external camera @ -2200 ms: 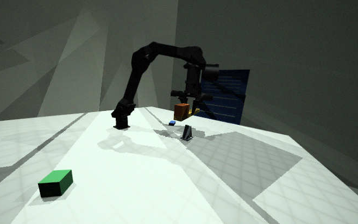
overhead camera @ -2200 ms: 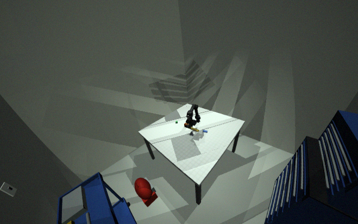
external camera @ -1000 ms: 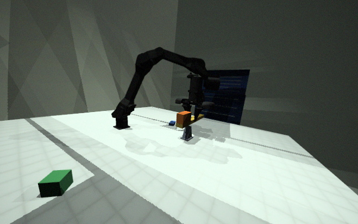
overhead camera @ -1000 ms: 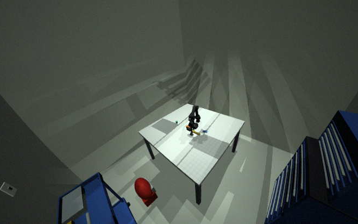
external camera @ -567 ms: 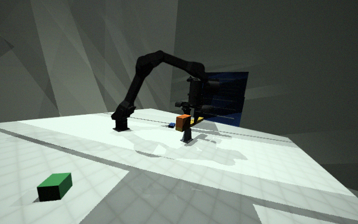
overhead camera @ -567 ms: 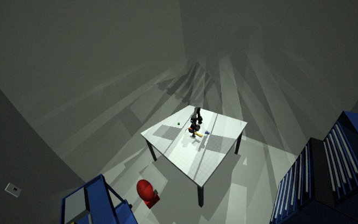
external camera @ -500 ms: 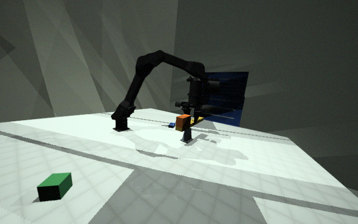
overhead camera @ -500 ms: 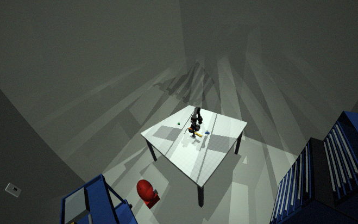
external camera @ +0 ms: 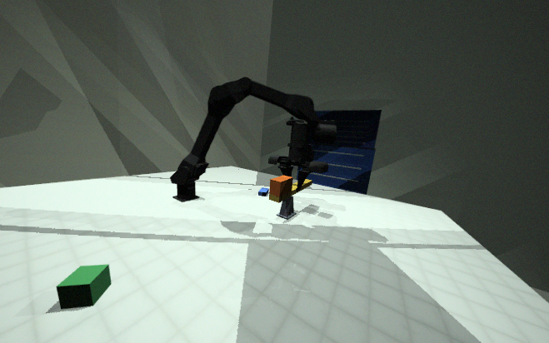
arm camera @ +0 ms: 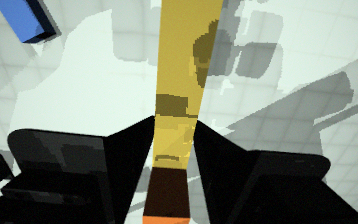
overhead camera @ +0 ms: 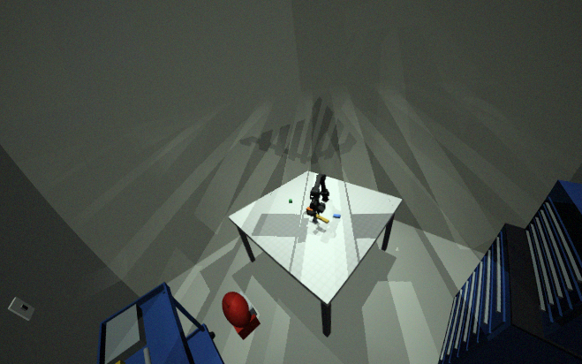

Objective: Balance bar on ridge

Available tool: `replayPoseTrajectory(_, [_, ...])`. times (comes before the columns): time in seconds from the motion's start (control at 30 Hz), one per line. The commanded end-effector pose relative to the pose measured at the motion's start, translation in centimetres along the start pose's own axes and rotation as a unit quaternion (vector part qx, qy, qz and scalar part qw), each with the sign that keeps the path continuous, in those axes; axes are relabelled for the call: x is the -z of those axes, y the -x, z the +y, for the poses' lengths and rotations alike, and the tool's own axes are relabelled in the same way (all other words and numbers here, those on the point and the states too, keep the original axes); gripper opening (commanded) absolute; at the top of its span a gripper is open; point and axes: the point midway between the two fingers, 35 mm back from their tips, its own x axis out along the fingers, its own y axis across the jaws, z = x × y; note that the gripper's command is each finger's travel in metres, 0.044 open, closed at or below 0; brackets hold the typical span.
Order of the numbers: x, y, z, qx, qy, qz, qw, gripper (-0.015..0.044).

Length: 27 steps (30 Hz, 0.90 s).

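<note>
The gripper point(arm camera: 174, 142) is clamping the yellow bar point(arm camera: 185, 65) (orange block point(external camera: 280, 186) at one end), which is held close to the dark ridge point(external camera: 286, 208). Beyond the ridge a blue block point(external camera: 262, 191) is lying on the table point(external camera: 416, 272); a green block point(external camera: 83, 285) is lying well apart.
</note>
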Motion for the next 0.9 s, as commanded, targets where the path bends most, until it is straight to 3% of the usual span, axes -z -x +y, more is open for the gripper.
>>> replayPoseTrajectory(0.0, [0.05,-0.06,-0.05,0.001,0.000,0.002,1.000,0.0000])
replayPoseTrajectory(0.87, [0.06,-0.28,-0.05,0.001,0.000,0.002,1.000,0.0000])
